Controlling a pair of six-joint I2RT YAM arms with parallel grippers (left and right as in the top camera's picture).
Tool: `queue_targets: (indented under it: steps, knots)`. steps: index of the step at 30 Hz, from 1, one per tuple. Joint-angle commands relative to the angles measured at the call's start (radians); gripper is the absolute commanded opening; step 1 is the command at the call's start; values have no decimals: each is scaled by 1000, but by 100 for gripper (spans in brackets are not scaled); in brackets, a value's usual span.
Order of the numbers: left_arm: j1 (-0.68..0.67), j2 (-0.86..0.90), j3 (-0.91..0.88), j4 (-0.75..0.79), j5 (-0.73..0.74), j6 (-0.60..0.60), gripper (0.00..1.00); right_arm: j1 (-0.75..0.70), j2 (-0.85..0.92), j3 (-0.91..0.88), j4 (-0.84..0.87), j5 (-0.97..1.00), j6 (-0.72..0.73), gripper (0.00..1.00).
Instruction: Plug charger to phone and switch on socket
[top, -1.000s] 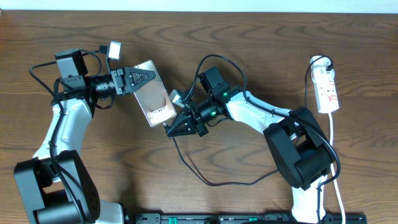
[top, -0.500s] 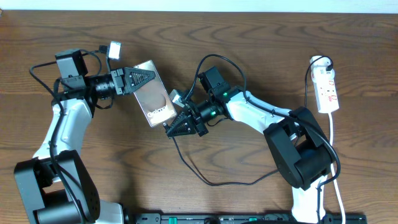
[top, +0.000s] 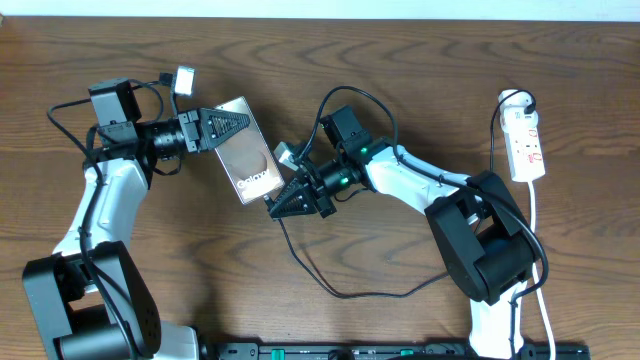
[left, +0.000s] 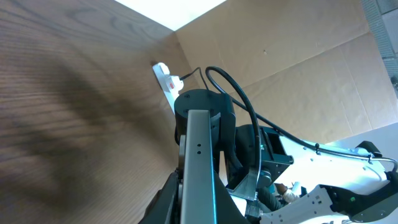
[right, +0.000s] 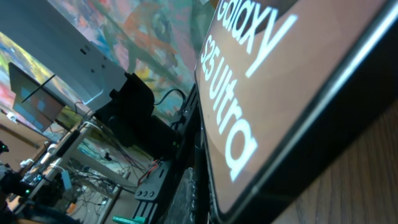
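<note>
Nearest the robot's side of the desk, the charger lay as a thin black cable in a loose loop on the wood, then climbed to the right fingers. These were drawn together on the charger's plug end, just at the lower corner of the phone. The plug tip itself was too small and dark to make out, so I could not tell whether it sat in the phone's port.

The phone lay slanted between the two arms, glossy brown-grey, with white "Galaxy" lettering near the end facing the right fingers. From the right wrist camera, pressed very close, the phone filled the right part of the view. The white print there read "Galaxy" with "S25 Ultra" beneath it, and the glossy surface looked plain brown with a dark patch.

At the phone's far end the left fingers were closed on the phone, gripping it by that end. The left wrist camera saw the phone edge-on as a narrow grey slab running away from the lens, with the black body of the right arm just beyond it.

Well apart at the right of the desk lay the socket, a narrow white strip with small red marks. Any print on it was too small to read. Its white cord trailed back toward the robot. In the left wrist view the socket showed as a small white shape far off, by a brown cardboard wall
</note>
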Motion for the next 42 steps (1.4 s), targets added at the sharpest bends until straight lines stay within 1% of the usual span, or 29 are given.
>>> queue_targets:
  steps: [1,14,20,31,35,42]
  knots:
    - [2,3,2,1,54,-1,7,-5,-29,-5,1,-18,6,1]
    - [2,3,2,2,54,-1,7,-5,-29,-5,50,2,100,1]
    - [2,3,2,2,54,-1,8,-5,-29,-5,53,1,106,1]
    - [2,3,2,2,54,19,7,-5,-29,-5,128,1,209,1]
    - [2,3,2,2,54,22,7,-5,-29,-5,132,1,218,1]
    - [2,3,2,1,54,33,8,-5,-29,-5,205,1,318,1]
